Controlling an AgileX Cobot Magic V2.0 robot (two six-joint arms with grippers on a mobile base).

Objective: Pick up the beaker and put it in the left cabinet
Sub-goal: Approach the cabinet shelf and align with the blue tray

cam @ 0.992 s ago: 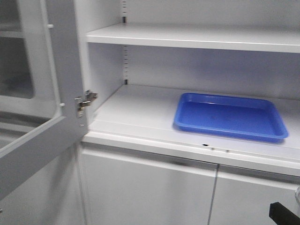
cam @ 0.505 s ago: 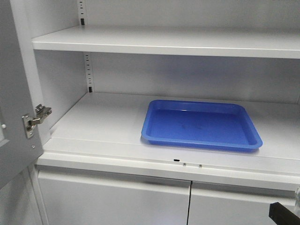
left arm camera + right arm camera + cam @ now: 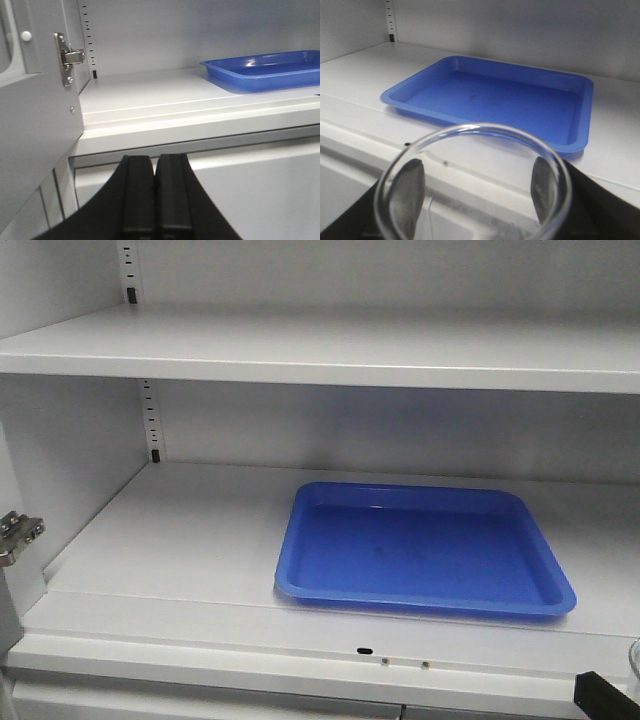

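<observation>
The clear glass beaker point(image 3: 480, 128) fills the bottom of the right wrist view, seen from above its rim. My right gripper point(image 3: 475, 192) is shut on it, with a dark finger point(image 3: 407, 195) against each side of the glass. A sliver of the beaker point(image 3: 635, 665) and gripper point(image 3: 605, 695) shows at the bottom right of the front view. The pale grey-white cabinet stands open in front, and its lower shelf point(image 3: 180, 540) is just ahead of the beaker point(image 3: 350, 80). My left gripper point(image 3: 155, 165) is shut and empty, low in front of the shelf's front edge point(image 3: 150, 120).
A blue tray point(image 3: 420, 550) lies on the lower shelf, right of centre; it also shows in both wrist views point(image 3: 270, 70) point(image 3: 495, 100). An upper shelf point(image 3: 320, 350) runs above. The open door point(image 3: 35, 125) with its metal hinge point(image 3: 67, 57) stands at the left.
The front view has closed in on the cabinet. The door has slid out of it at the left, and the tray and shelf look larger. The right gripper stays at the bottom right corner.
</observation>
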